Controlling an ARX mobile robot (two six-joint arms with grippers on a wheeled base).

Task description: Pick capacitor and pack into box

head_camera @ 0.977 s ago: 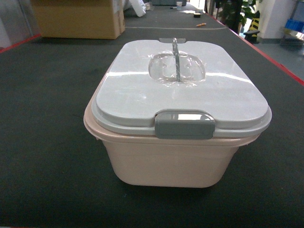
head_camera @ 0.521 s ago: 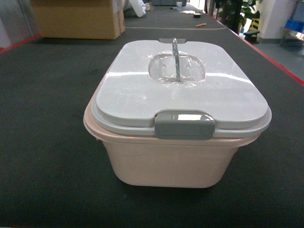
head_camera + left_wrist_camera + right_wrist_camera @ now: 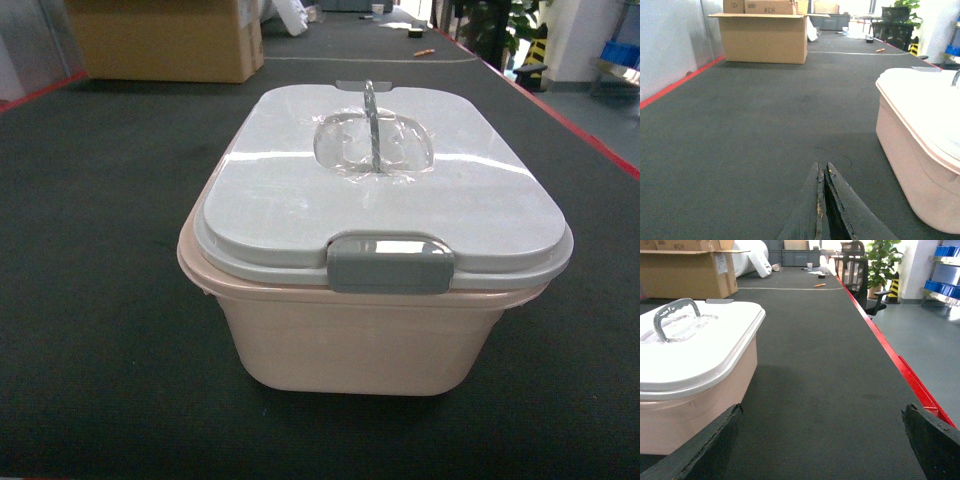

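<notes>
The pale pink box (image 3: 360, 340) stands in the middle of the dark mat with its light grey lid (image 3: 290, 190) on, a darker grey clasp (image 3: 390, 265) at the front and the handle (image 3: 370, 125) upright. In the left wrist view the box (image 3: 912, 165) sits to the right of my left gripper (image 3: 822, 167), whose jaws are pressed together with nothing between them. In the right wrist view the box (image 3: 695, 405) lies to the left of my right gripper (image 3: 822, 412), which is spread wide and empty. No capacitor is in view. Neither gripper appears in the head view.
A brown cardboard carton (image 3: 165, 40) stands at the back left, also seen as carton (image 3: 765, 37). A red table edge (image 3: 900, 370) runs along the right, with floor beyond. Blue bins (image 3: 946, 270) sit on a shelf far right. A chair (image 3: 856, 270) and plant stand behind.
</notes>
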